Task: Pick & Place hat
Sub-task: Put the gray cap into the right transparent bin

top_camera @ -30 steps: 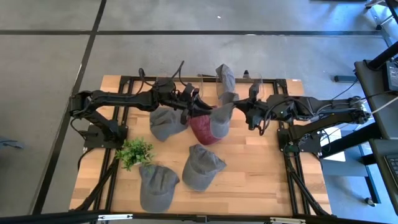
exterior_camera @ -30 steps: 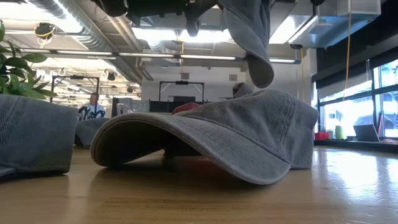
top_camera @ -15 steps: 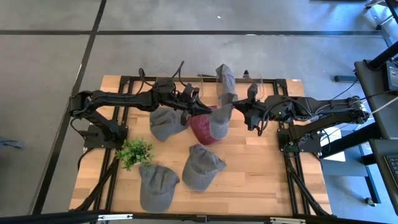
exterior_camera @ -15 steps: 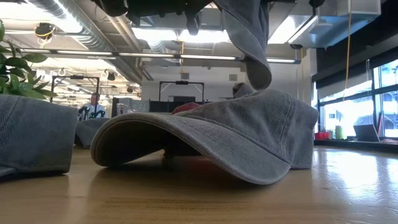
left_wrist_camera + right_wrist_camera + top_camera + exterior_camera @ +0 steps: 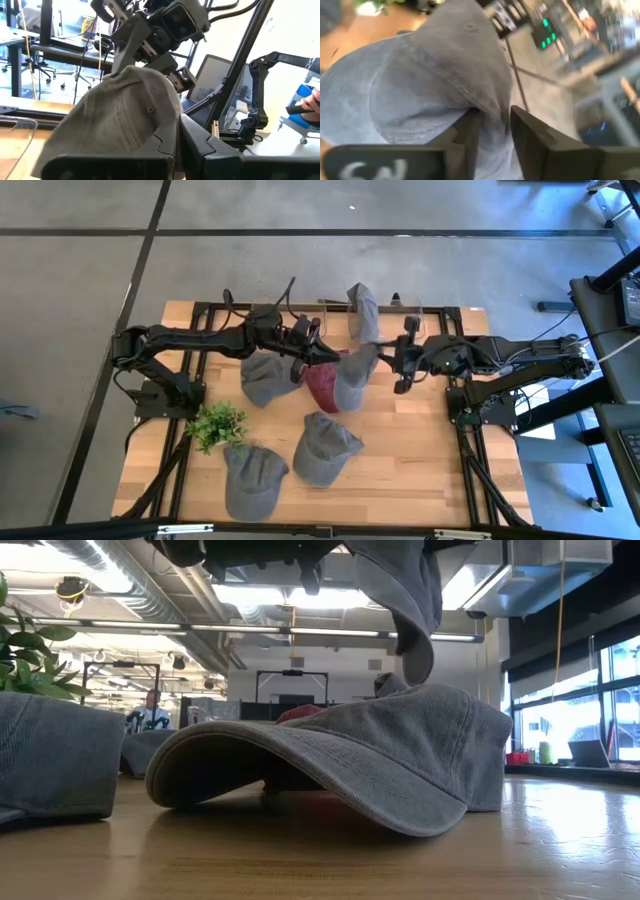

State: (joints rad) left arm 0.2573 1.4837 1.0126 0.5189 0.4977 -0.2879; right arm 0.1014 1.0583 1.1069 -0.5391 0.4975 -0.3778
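At the bottom of the high view a grey cap [image 5: 250, 478] lay flat on the wooden table [image 5: 420, 470]. A second grey cap [image 5: 322, 448] lay to its right, and a small green plant [image 5: 215, 423] stood just above it.

Further up, at the middle of the frame, the hat [image 5: 352, 375] hung off the table between the two arms. It sat over the right edge of a dark red cap [image 5: 320, 387]. It was faded blue-grey washed cloth with stitched seams, and the left wrist view showed a small eyelet on the crown. In the high view its long axis ran from upper right to lower left. In the low view it hung almost upright from the top of the frame, with its curled lower edge pointing down at the cap below it.

The left gripper [image 5: 322, 358] reached in from the left. It was clamped tight on the hat's cloth, which bunched over its fingers in the left wrist view. The right gripper [image 5: 392, 363] met the hat from the right. Its fingers [image 5: 465, 135] stood apart with the hat's cloth lying in the gap.

A third grey cap [image 5: 265, 377] lay left of the red one, under the left arm. At the table's top edge a further grey hat [image 5: 362, 310] stood on end.
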